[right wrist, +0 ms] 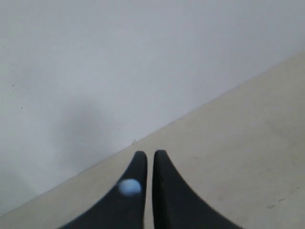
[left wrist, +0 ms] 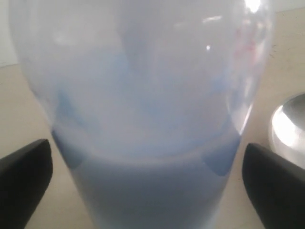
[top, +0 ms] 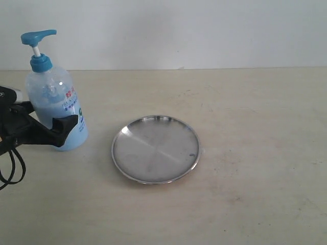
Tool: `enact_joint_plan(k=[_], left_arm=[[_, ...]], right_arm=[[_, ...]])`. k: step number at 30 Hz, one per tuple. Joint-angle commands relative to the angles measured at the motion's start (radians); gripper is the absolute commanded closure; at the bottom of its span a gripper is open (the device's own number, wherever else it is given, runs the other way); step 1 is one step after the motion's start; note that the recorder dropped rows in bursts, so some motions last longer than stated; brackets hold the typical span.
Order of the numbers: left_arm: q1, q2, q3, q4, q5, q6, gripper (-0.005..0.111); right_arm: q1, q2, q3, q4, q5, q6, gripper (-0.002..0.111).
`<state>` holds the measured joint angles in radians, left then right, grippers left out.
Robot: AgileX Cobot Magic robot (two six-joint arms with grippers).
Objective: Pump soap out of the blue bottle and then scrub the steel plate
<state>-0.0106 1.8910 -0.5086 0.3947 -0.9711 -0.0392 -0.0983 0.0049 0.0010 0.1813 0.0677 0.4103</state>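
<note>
The blue bottle [top: 53, 102] stands upright at the table's left, its teal pump head [top: 38, 37] up and pale blue soap [top: 57, 113] filling its lower part. My left gripper [top: 48, 121] is open and straddles the bottle low down. In the left wrist view the bottle [left wrist: 147, 119] fills the space between the black fingers [left wrist: 26, 176], with a thin gap showing on each side. The steel plate [top: 156, 149] lies flat to the bottle's right, with a dark speck [top: 192, 154] near its rim. My right gripper [right wrist: 149, 157] is shut and empty, with a pale blue drop [right wrist: 129, 187] on one finger.
The beige table [top: 245, 102] runs back to a white wall [top: 204, 30]. A black cable [top: 13, 168] hangs from the left arm near the table's left edge. The plate's rim [left wrist: 288, 126] shows beside the bottle in the left wrist view. The right arm is outside the exterior view.
</note>
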Motion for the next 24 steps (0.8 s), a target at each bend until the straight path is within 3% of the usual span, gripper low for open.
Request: enact_joint_plan(k=[1,13,24], left_arm=[[0.000,0.042,-0.015,-0.022,-0.033,0.032,-0.003],[0.000,0.215,-0.116,0.016,-0.182,0.030,-0.003],[0.000,0.244,-0.171,0.014,-0.181,0.030,-0.002]], right_arm=[[-0.001,-0.005,-0.001,0.008,0.060,0.036,0.107],[-0.001,-0.005,-0.001,0.045,0.079,-0.003,0.107],[-0.001,0.149,-0.001,0.039,0.033,-0.027,0.107]])
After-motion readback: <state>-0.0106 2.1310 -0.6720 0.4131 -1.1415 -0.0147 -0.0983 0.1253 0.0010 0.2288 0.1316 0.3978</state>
